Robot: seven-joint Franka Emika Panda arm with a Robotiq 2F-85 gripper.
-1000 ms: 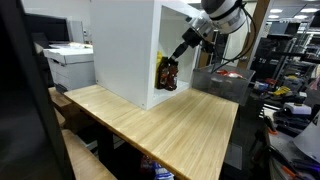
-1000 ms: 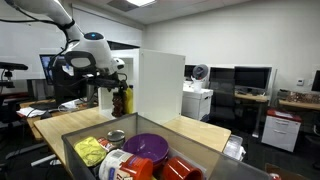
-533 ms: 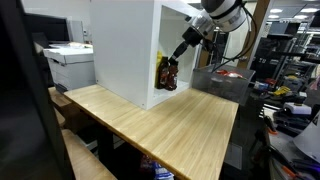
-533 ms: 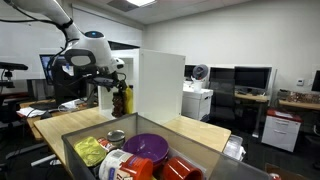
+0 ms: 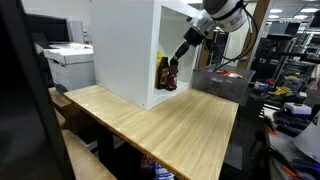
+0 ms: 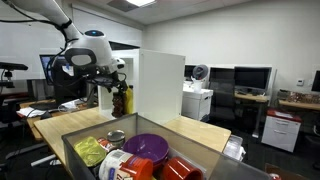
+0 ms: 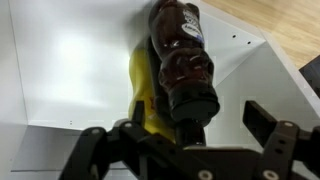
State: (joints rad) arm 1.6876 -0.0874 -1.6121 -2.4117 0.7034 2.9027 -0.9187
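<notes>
The brown bottle (image 7: 182, 50) stands upright inside the white box (image 5: 125, 45), at its open front, with a yellow bottle (image 7: 142, 85) close beside it (clearest in the wrist view). The jaws flank the brown bottle's dark cap, spread wide and gripping nothing. The box sits on the counter (image 5: 170, 125).

A glossy, translucent brown plastic bottle (image 7: 182, 55) catches the light beside a smooth yellow plastic bottle (image 7: 142, 90), both inside a white cabinet (image 7: 60, 70) of matt, smooth laminate-like panels. The gripper (image 7: 186, 135) shows matt black, hard-looking fingers (image 7: 268, 128). The table (image 5: 170, 125) is pale wood with visible grain and a soft sheen.
</notes>
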